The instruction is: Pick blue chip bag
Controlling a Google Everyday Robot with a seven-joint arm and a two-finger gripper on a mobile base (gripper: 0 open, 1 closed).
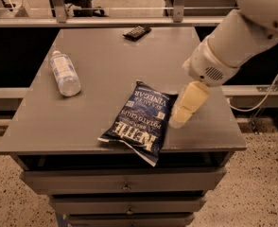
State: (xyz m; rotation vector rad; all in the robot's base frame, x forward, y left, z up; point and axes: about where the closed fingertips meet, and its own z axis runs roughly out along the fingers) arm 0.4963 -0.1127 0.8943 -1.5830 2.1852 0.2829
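On the grey table, toward its front edge and a little right of its middle: the blue chip bag, lying flat and face up, set at a slant to the table's sides. White "KETTLE" lettering at the end nearest the table's front, smaller white print toward the table's middle. One white-edged corner poking out past the table's front edge, above the drawers.

Above the table's right part, just beside the bag's right edge: the gripper, cream-coloured, pointing down and toward the table's front. Open or closed — cannot tell from this view. Nothing seen held in it; contact with the bag not clear either. Behind it, the white arm, reaching in over the table's right edge from the upper right.

Near the table's left side, well apart from the bag: a clear plastic water bottle on its side, cap toward the table's far edge. At the table's far edge, about midway along it: a small dark remote-like device with rows of keys.

Off the table's right side — a pale cable hanging in a loop, and speckled floor below.
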